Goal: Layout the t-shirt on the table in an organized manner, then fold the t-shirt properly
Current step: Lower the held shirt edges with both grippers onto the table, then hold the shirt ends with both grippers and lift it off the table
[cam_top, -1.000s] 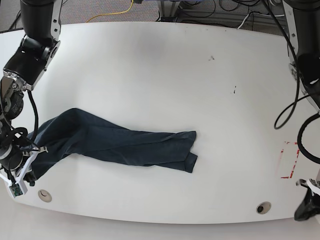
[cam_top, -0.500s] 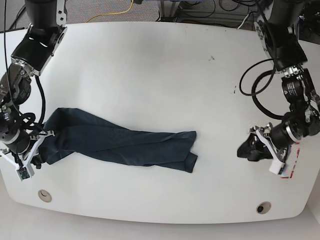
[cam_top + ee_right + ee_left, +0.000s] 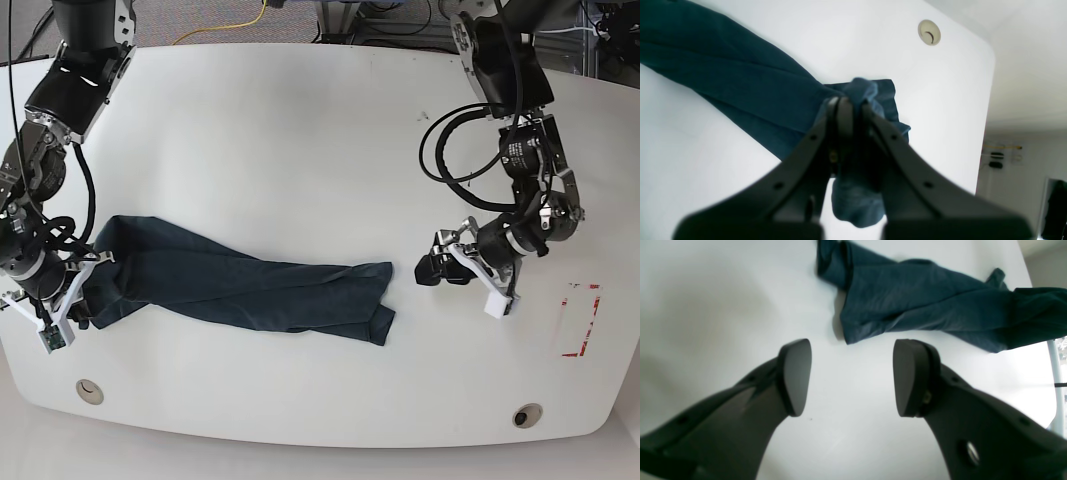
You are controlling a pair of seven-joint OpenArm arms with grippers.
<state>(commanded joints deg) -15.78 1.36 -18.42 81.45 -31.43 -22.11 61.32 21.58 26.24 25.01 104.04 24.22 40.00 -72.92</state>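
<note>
While the wrinkled dark navy cotton t-shirt (image 3: 240, 288) lay bunched in a long rope across the glossy white tabletop (image 3: 300, 150), its long axis ran between the two arms. Right hand (image 3: 848, 108) was pressed together, pinching one end of the fabric. Left hand (image 3: 850, 376), spread and empty, hovered just beside the free far end, the nearer arm to take it.

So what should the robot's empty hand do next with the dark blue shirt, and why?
Probably reach the open left gripper forward to the near end of the wrinkled dark navy-blue cotton t-shirt and pinch it. The right gripper is shut on the far end, the shirt lies bunched in a long roll on the glossy white table, and spreading it likely needs both ends held.
</note>
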